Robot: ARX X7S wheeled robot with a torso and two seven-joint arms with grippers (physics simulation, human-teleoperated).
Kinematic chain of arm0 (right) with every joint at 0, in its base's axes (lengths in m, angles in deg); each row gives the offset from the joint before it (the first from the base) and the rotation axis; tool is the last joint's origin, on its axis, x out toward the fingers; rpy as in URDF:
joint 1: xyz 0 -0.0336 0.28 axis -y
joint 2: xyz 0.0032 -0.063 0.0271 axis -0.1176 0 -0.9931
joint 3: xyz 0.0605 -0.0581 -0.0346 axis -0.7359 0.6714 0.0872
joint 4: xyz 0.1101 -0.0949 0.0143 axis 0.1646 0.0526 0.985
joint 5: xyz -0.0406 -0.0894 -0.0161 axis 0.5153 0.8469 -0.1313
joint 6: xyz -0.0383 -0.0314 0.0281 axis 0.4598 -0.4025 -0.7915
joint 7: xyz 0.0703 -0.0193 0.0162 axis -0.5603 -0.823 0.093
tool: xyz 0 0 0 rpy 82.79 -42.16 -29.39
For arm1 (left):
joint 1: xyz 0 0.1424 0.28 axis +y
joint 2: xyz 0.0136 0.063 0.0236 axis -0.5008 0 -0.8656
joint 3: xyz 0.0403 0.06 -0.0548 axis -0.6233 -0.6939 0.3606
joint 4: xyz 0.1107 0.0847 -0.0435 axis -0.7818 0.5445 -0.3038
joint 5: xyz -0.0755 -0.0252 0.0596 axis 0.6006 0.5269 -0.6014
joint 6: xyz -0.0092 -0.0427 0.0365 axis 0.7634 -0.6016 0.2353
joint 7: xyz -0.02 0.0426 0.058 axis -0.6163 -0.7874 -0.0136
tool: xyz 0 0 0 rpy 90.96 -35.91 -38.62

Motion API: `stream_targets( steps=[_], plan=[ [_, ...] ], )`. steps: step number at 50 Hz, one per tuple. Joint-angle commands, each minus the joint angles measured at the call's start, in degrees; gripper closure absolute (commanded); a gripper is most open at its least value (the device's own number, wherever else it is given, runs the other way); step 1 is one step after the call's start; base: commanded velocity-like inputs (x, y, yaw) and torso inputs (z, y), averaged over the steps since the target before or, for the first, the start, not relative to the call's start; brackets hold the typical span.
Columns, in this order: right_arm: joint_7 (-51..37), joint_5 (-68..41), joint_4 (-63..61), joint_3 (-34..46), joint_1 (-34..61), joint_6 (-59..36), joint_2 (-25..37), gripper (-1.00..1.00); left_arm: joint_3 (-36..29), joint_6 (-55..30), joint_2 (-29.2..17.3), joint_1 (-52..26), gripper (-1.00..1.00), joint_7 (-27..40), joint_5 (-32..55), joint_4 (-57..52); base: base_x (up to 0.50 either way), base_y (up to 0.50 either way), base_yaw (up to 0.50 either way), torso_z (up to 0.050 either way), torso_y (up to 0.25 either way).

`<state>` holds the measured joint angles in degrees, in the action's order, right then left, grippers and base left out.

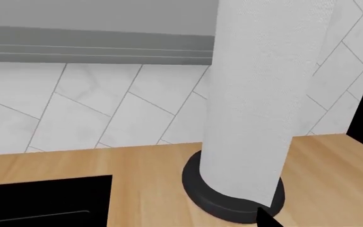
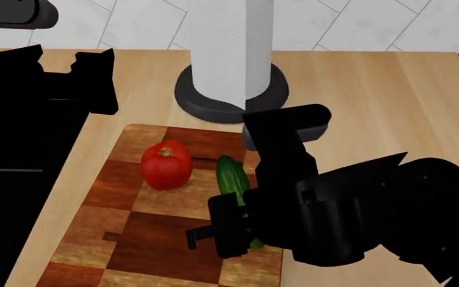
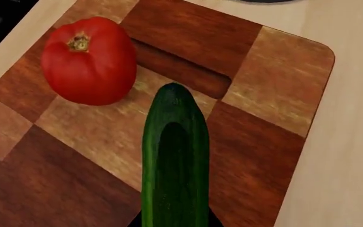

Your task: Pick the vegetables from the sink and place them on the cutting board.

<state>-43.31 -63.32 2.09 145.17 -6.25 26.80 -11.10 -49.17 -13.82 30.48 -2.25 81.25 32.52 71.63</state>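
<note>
While right hand [image 2: 241, 230] grips cucumber [image 3: 175, 161], tomato [image 3: 88, 59] beside, cutting board [image 3: 276, 80]

Right claw [image 2: 241, 230] low, forearm angled inward; left claw [image 2: 94, 78] raised ahead, state unclear

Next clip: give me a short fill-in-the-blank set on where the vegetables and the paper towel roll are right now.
1. The tomato rests on the ____.
2. The long green vegetable beside the tomato, under the right gripper, is a ____.
3. The paper towel roll stands upright on a round ____ base beyond the far end of the cutting board.
4. The tomato's colour is ____.

Missing words: cutting board; cucumber; black; red
</note>
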Motion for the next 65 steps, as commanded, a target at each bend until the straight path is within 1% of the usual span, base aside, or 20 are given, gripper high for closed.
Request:
stream_targets(
  steps=[1, 2, 12, 20, 26, 28, 30, 33, 38, 39, 41, 48, 52, 58, 65],
  plan=[
    [0.88, 0.16, 0.0, 0.99, -1.06, -0.47, -0.26, 1.0, -0.09, 0.1, -0.1, 0.08, -1.0, 0.27, 0.32, 0.0, 0.0, 0.0, 0.0, 0.0, 0.0],
    [0.64, -0.07, -0.07, 0.91, -0.92, -0.48, -0.19, -1.0, -0.15, 0.2, -0.1, 0.12, -1.0, 0.25, 0.31, 0.05, 0.0, 0.0, 0.0, 0.0, 0.0],
    [-0.42, -0.39, -1.17, 0.46, 1.08, -0.9, 0.46, -1.0, -0.36, 0.15, -0.21, 0.27, -1.0, 0.3, 0.71, -0.09, 0.0, 0.0, 0.0, 0.0, 0.0],
    [-4.01, -2.55, -5.45, -2.42, 5.19, -0.38, 3.19, -1.0, -0.33, 0.1, -0.14, 0.2, -1.0, 0.36, 1.23, -0.45, 0.0, 0.0, 0.0, 0.0, 0.0],
    [-4.33, -0.67, -8.16, -3.5, 6.28, 0.53, 4.93, -1.0, 0.19, -0.09, -0.09, 0.11, -1.0, 1.01, 1.61, -1.04, 0.0, 0.0, 0.0, 0.0, 0.0],
    [-4.71, 1.73, -10.39, -4.44, 6.65, 2.12, 5.92, -1.0, 0.64, 0.17, -0.2, 0.73, -1.0, 1.26, 1.85, -1.89, 0.0, 0.0, 0.0, 0.0, 0.0],
    [-3.9, 3.91, -13.12, -5.58, 5.75, 4.24, 7.11, -1.0, 2.07, 0.15, -0.09, 1.51, -1.0, 1.9, 2.65, -3.18, 0.0, 0.0, 0.0, 0.0, 0.0],
    [-3.6, 9.15, -18.79, -5.83, 4.06, 6.45, 9.38, -1.0, 3.32, 2.38, -0.14, 4.03, -1.0, 2.72, 2.58, -6.43, 0.0, 0.0, 0.0, 0.0, 0.0],
    [-5.55, 11.64, -25.58, -7.43, 1.39, 9.93, 12.57, -1.0, 5.79, 2.56, 0.02, 7.09, -1.0, 4.23, 4.42, -11.37, 0.0, 0.0, 0.0, 0.0, 0.0],
    [-6.25, 11.93, -26.5, -7.59, 1.01, 10.31, 13.09, -1.0, 4.5, 4.12, -0.69, 7.95, -1.0, 3.83, 3.16, -12.7, 0.0, 0.0, 0.0, 0.0, 0.0],
    [-7.28, 13.85, -28.88, -7.99, -0.4, 12.01, 14.05, -1.0, 4.06, 6.07, -1.16, 10.19, -1.0, 4.17, 2.14, -15.41, 0.0, 0.0, 0.0, 0.0, 0.0],
    [-7.03, 19.2, -36.3, -10.39, -5.56, 18.75, 17.86, -1.0, 5.99, 10.84, -2.19, 16.75, -1.0, 5.1, 1.06, -21.3, 0.0, 0.0, 0.0, 0.0, 0.0],
    [-7.23, 22.68, -40.19, -11.8, -10.63, 24.01, 20.92, -1.0, 8.0, 12.06, -2.79, 20.53, -1.0, 4.18, 3.28, -26.14, 0.0, 0.0, 0.0, 0.0, 0.0],
    [-8.76, 27.29, -47.13, -14.78, -17.34, 32.33, 25.84, -1.0, 12.63, 11.71, -3.86, 24.91, -1.0, 5.82, 6.76, -33.34, 0.0, 0.0, 0.0, 0.0, 0.0],
    [-9.47, 33.23, -50.83, -17.23, -25.68, 42.27, 29.58, -1.0, 16.28, 12.59, -3.61, 29.18, -1.0, 6.01, 9.65, -36.05, 0.0, 0.0, 0.0, 0.0, 0.0]
  ],
)
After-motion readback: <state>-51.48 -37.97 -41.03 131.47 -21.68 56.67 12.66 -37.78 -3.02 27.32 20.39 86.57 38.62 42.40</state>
